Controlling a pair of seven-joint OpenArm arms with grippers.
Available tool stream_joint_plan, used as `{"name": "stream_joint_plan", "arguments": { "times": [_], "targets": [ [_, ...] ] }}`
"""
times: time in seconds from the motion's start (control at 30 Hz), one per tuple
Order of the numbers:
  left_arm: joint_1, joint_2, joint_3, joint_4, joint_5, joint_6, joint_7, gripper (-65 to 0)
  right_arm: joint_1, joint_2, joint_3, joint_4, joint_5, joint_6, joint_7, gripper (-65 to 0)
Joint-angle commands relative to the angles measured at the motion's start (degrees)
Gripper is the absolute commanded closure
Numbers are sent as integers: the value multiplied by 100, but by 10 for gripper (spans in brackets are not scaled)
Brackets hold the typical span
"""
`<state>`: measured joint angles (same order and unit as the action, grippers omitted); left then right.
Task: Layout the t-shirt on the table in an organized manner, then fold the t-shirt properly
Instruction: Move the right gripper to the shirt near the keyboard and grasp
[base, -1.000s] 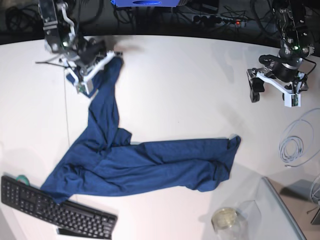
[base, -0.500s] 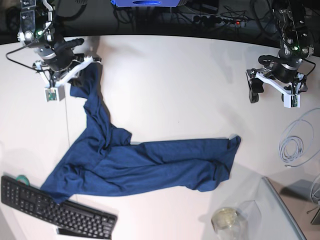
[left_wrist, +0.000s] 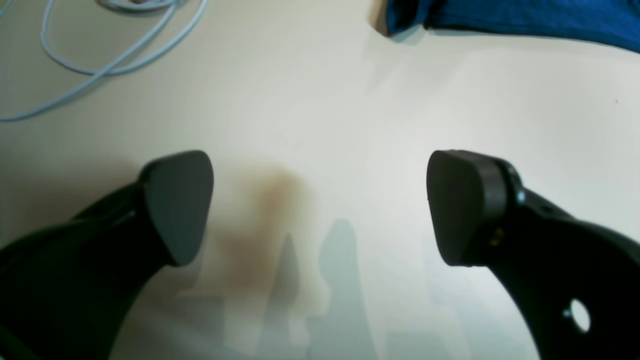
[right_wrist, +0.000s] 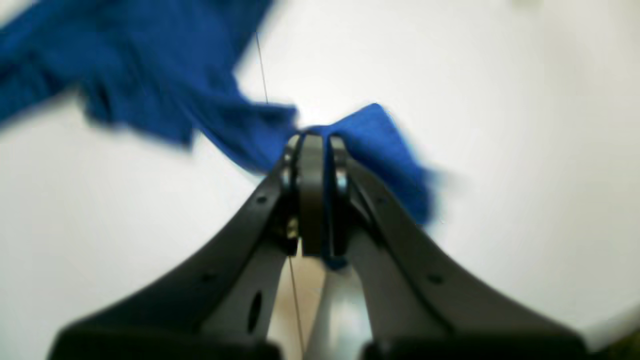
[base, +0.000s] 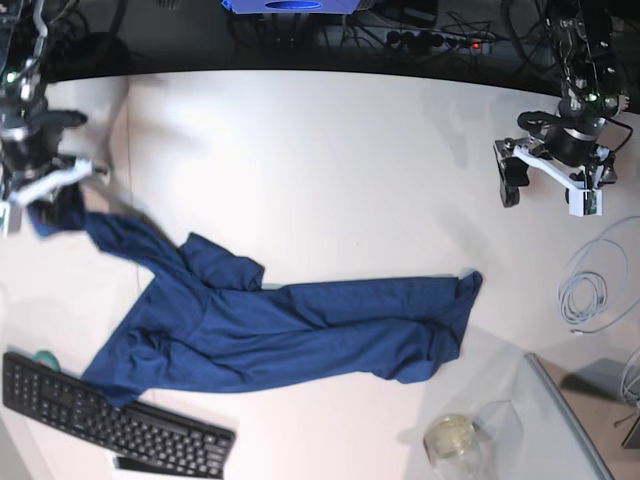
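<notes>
The dark navy t-shirt (base: 300, 325) lies crumpled in a long band across the front half of the white table (base: 350, 170). One narrow end stretches up to the far left. There my right gripper (base: 55, 205) is shut on that end. The right wrist view shows its jaws (right_wrist: 312, 145) pinched together on a blue fold of the t-shirt (right_wrist: 150, 75), blurred by motion. My left gripper (base: 548, 185) hovers at the back right, away from the cloth. In the left wrist view it (left_wrist: 320, 200) stands wide open over bare table, and the t-shirt's edge (left_wrist: 525, 20) shows at the top.
A black keyboard (base: 110, 415) lies at the front left, touching the shirt's lower corner, with a small green item (base: 42, 357) beside it. A coiled pale cable (base: 585, 295) lies at the right edge. A glass jar (base: 450, 440) and a grey glass-edged stand (base: 570, 420) sit at the front right.
My right gripper has swept from the back left to the far left edge, dragging the shirt's end with it. The cloth strip now slants left. The left arm has stayed still.
</notes>
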<state>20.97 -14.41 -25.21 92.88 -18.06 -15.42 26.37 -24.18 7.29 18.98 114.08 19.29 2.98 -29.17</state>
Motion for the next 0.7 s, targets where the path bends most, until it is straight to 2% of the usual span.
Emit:
{"name": "stream_joint_plan", "arguments": {
  "times": [0.0,0.13,0.27,0.33,0.43,0.5,0.67],
  "targets": [
    [-9,-84,-6,97,-18,-10,-136,-650,375,163,-65,113,36,40,205,-2],
    [-18,-75,3,123,-18,-10,-127,-650,1676,541,-865,-239,36,40,187,-6],
    [-71,-75,11,97,26,-10,-92,-650,3381,594,-1762,-1215,36,40,-112,-11],
    [-71,-66,20,79,26,-10,-92,-650,4243,436,-2254,-2032,62,40,-138,-74],
    [-71,-22,20,79,26,-10,-92,-650,4990,128,-2914,-2841,62,40,-138,-272],
    [-71,13,20,79,26,-10,-92,-650,5095,-4,-3169,-2999,62,40,-138,-366],
    [-80,13,20,-44,26,-10,-83,-650,4753,84,-3002,-3026,62,-13,-138,-387]
  ]
}}
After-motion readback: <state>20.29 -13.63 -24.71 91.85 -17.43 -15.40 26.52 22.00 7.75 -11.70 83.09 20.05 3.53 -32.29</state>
